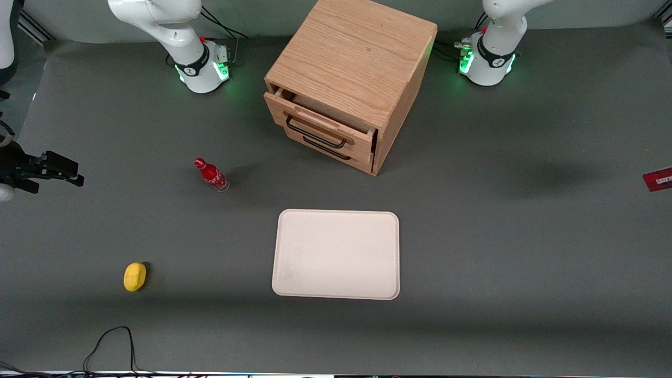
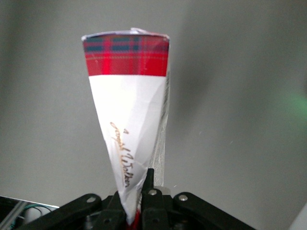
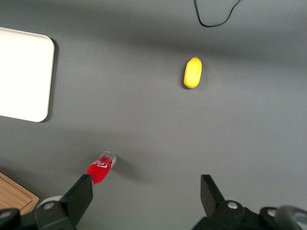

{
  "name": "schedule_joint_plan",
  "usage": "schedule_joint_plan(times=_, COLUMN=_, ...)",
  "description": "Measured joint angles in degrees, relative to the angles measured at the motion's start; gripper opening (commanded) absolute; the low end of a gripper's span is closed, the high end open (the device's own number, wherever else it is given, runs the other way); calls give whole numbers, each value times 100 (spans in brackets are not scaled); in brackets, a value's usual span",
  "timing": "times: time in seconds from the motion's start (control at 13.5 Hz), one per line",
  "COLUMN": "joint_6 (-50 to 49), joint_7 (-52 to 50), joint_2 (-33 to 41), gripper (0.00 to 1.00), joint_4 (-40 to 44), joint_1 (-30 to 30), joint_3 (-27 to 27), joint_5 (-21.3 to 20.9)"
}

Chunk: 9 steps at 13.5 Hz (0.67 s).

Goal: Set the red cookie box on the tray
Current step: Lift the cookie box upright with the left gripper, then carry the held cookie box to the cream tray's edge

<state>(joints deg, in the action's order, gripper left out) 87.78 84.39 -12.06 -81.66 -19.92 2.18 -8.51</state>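
Note:
The red cookie box [image 2: 127,110] has a white panel with gold script and a red tartan end. My left gripper [image 2: 135,190] is shut on one end of it, and the box sticks out away from the fingers over grey table. In the front view only one red end of the box [image 1: 658,180] shows at the frame's edge, toward the working arm's end of the table; the gripper itself is out of that view. The pale beige tray [image 1: 336,254] lies flat and bare near the table's middle, nearer the front camera than the cabinet. One end of the tray also shows in the right wrist view [image 3: 24,72].
A wooden drawer cabinet [image 1: 349,79] stands farther from the camera than the tray, its top drawer slightly open. A small red bottle [image 1: 211,175] and a yellow oval object [image 1: 135,276] lie toward the parked arm's end. A black cable [image 1: 110,341] lies near the front edge.

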Motion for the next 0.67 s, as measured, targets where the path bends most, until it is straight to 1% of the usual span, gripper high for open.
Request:
schedule_joint_plan(times=0.22, joint_6=-404, joint_7=-1547, joint_2=-12, gripper=0, joint_4=210, joint_1=880, joint_3=23, joint_5=13)
schedule_joint_plan(times=0.44, joint_6=-430, joint_7=-3523, joint_2=-130, gripper=0, joint_4=220, joint_1=1977, joint_3=69, joint_5=65)
schedule_joint_plan(times=0.67, joint_6=-374, joint_7=-5423, joint_2=-566, gripper=0, joint_4=343, joint_1=2929, joint_3=106, joint_5=357)
